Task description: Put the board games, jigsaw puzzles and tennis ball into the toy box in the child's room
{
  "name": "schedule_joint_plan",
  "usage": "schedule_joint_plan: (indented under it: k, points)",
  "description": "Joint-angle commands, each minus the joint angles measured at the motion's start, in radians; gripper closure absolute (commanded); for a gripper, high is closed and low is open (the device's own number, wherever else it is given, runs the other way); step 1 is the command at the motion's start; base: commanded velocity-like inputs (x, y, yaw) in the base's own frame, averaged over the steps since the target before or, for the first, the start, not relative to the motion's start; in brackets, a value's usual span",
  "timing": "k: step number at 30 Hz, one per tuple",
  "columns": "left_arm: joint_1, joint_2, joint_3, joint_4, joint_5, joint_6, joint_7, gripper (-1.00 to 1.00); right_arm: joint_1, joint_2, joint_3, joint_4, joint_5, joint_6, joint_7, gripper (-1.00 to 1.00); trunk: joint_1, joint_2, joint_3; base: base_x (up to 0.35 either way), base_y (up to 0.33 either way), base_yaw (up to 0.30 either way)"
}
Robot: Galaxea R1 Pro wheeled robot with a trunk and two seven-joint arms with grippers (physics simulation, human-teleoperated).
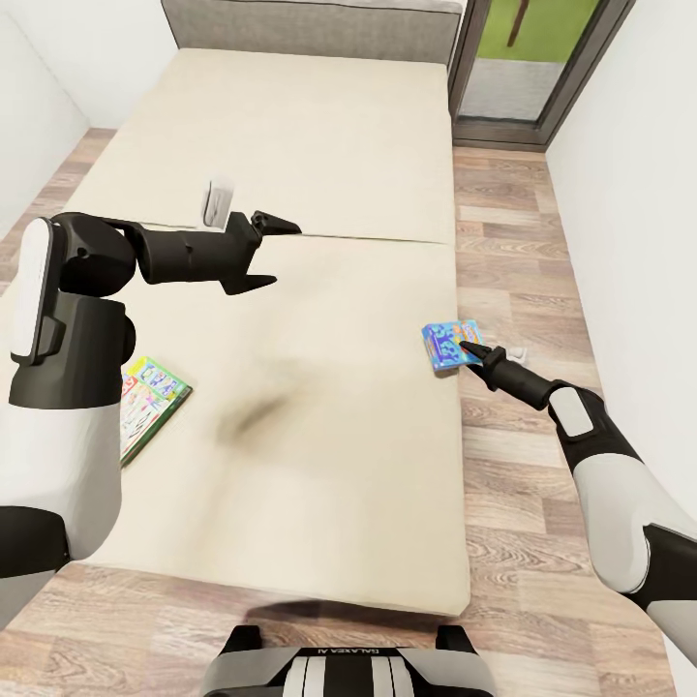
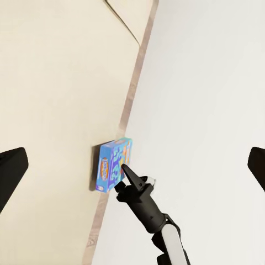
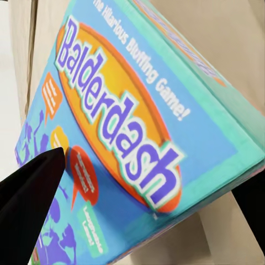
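The blue board game point(image 1: 446, 346), lettered Balderdash, lies at the right edge of the bed point(image 1: 290, 174), about halfway along it and partly over the edge. The right gripper point(image 1: 471, 348) is at this box: one dark finger point(image 3: 33, 193) lies on the printed lid and the other shows at the box's far side, so the fingers appear to pinch the box between them. The left gripper point(image 1: 274, 254) hangs above the middle of the mattress with its fingers spread, holding nothing, well apart from the blue box. The green-edged board game point(image 1: 150, 402) lies near the left edge of the bed, partly hidden by the left arm.
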Motion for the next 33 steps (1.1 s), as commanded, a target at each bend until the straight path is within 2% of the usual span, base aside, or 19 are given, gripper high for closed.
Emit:
schedule_joint_plan:
  k: [1,17,25,28,29,33]
  points:
    - [-0.001,0.0,0.0,0.0,0.009,0.0,0.01,-1.0,0.0,0.001,-0.001,0.001,0.007,0.005,0.001,1.0,0.0,0.0,-0.001,0.0,0.0,0.003]
    - [-0.001,0.0,0.0,0.001,0.009,0.0,0.009,-1.0,0.0,-0.003,0.002,-0.008,0.008,0.005,0.002,1.0,0.0,0.0,-0.001,0.0,0.0,0.0]
    - [0.001,0.0,-0.002,0.001,0.009,0.0,0.008,-1.0,0.001,-0.001,0.004,-0.045,0.007,0.005,0.002,1.0,0.0,0.0,-0.001,0.0,0.0,0.0]
    - [0.002,0.001,-0.012,0.001,0.009,0.0,0.008,-1.0,0.003,0.0,0.003,-0.072,0.007,0.006,0.002,1.0,0.0,0.0,-0.001,0.0,0.0,0.0]
    - [0.035,0.001,-0.031,-0.002,0.001,-0.002,0.007,-1.0,0.049,0.008,0.004,-0.204,0.006,0.01,-0.002,1.0,0.0,0.0,-0.001,0.0,0.0,0.0]
    - [0.061,0.002,-0.032,-0.011,-0.001,-0.003,0.007,-1.0,0.05,0.008,0.004,-0.209,0.007,0.009,-0.003,1.0,0.0,0.0,-0.001,0.0,0.0,0.0]
